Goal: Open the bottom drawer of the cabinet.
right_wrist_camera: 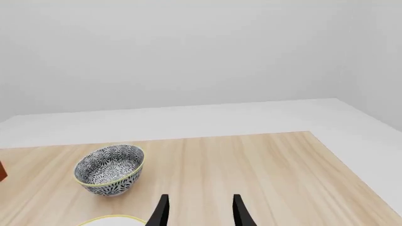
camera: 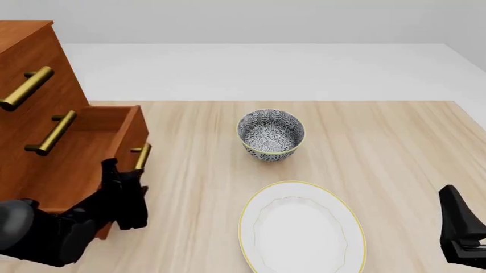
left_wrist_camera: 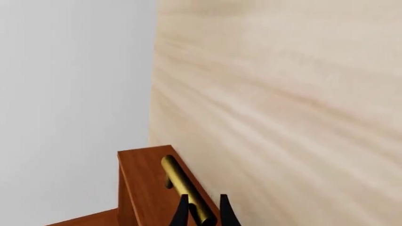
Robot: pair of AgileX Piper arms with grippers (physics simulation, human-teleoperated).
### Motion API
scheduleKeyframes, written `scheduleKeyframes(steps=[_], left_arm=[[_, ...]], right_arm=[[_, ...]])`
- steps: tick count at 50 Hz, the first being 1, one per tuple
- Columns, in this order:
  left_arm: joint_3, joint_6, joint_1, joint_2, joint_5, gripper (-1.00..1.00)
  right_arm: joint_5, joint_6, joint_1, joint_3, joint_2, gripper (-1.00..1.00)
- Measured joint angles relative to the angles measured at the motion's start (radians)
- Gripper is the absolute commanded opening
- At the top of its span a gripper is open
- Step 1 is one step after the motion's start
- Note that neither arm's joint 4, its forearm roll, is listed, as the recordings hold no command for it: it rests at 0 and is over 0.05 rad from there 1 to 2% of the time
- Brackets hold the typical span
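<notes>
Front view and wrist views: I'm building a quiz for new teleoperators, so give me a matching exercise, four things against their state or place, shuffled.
Things:
1. bottom drawer
2. bowl
3. plate
4. right gripper

States or places:
A. open, holding nothing
B. white with a yellow rim, nearest the arms
C. pulled out of the cabinet, the left gripper around its brass handle
D. patterned, upright, farther along the table than the plate

Pairs: 1-C, 2-D, 3-B, 4-A
</notes>
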Motion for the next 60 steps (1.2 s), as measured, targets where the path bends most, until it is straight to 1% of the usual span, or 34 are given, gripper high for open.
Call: scheduleKeyframes(steps=[25,26,30,36,60], left_arm=[[-0.001,0.007,-0.028,0.004,-0.01,-1.0],[-0.001,0.007,-0.029,0.005,-0.01,1.0],[-0.036,0.012,-0.036,0.01,-0.021,1.0],[-0.053,0.018,-0.039,0.025,-0.022,1.0],[-0.066,0.03,-0.044,0.038,-0.02,1.0]], right_arm=[[0.0,0.0,-0.001,0.0,0.0,1.0],[0.0,0.0,-0.001,0.0,0.0,1.0],[0.0,0.001,-0.001,0.001,0.0,1.0],[0.0,0.001,-0.002,0.001,0.0,1.0],[0.0,0.004,-0.003,-0.001,0.0,1.0]])
